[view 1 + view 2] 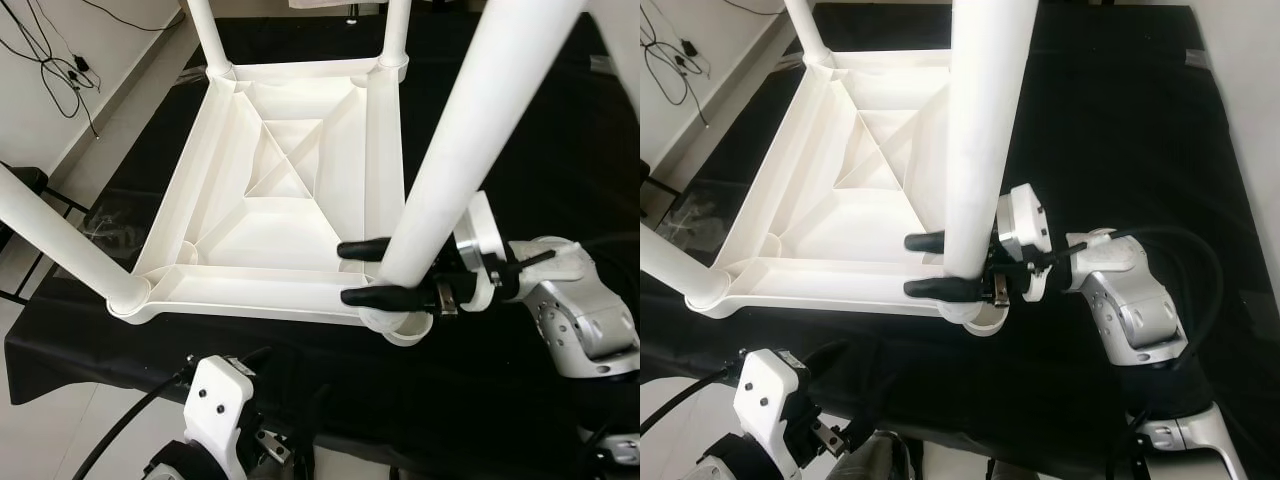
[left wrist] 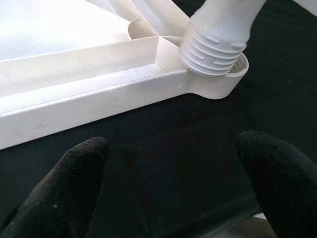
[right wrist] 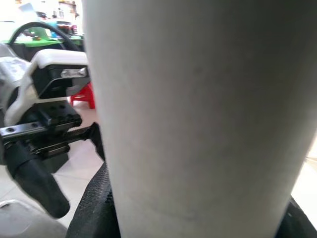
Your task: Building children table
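My right gripper (image 1: pixel 365 273) is clamped around the white table leg (image 1: pixel 470 140), one finger on either side just above its threaded end, which is tilted just over the corner socket (image 2: pixel 225 82) of the upturned tabletop (image 1: pixel 290 190). My left gripper (image 2: pixel 168 183) stands spread wide, just short of that socket, over the black cloth (image 1: pixel 300 360).

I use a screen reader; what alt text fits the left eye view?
The right gripper clamps a white leg at the near corner socket of an upturned white tabletop on black cloth. The left gripper waits open below.
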Controlling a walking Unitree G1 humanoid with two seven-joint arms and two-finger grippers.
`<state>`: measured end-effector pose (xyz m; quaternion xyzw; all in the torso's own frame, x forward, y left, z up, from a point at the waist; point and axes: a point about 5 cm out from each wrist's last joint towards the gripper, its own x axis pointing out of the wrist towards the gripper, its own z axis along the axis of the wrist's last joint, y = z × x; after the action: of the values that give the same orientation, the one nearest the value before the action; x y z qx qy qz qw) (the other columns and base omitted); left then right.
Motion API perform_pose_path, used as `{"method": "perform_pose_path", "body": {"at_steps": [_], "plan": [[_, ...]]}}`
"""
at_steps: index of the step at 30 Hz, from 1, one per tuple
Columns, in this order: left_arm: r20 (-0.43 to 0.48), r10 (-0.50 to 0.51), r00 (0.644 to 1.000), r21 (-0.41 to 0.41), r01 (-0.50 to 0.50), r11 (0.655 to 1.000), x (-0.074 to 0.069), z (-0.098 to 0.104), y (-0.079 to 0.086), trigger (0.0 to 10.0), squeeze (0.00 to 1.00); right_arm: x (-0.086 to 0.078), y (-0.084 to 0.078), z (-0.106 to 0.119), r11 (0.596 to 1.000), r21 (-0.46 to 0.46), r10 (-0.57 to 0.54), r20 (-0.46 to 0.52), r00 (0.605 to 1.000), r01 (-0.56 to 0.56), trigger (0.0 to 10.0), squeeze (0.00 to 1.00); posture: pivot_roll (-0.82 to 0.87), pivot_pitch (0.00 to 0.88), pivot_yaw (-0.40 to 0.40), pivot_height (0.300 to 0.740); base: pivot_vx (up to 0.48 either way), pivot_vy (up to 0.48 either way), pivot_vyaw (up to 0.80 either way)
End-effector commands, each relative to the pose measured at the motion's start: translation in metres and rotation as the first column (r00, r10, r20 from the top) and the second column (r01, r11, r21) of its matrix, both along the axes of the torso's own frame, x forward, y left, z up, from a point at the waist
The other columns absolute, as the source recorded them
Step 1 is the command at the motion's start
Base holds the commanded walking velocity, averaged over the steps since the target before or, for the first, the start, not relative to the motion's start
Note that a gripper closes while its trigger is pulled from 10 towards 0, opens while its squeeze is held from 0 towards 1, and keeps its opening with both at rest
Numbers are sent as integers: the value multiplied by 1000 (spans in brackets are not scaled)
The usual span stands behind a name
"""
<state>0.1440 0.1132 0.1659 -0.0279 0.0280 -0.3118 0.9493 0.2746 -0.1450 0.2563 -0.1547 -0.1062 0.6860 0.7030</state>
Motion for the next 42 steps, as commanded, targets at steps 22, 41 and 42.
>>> {"method": "perform_pose_path", "body": {"at_steps": [22, 41, 42], "plan": [[-42, -12, 999, 26, 13, 1000, -10, -6, 8, 10000, 0, 5, -17, -6, 995, -45, 89, -71, 993, -93, 10000, 0, 1, 354, 103, 740, 0, 0, 0], [-44, -14, 999, 34, 15, 999, -12, -4, 10, 10000, 0, -17, 11, -15, 892, -200, 381, -151, 912, -405, 10000, 0, 9, 376, 101, 740, 0, 0, 0], [-44, -14, 999, 34, 15, 999, -12, -4, 10, 10000, 0, -17, 11, -15, 892, -200, 381, -151, 912, -405, 10000, 0, 9, 376, 101, 740, 0, 0, 0]]}}
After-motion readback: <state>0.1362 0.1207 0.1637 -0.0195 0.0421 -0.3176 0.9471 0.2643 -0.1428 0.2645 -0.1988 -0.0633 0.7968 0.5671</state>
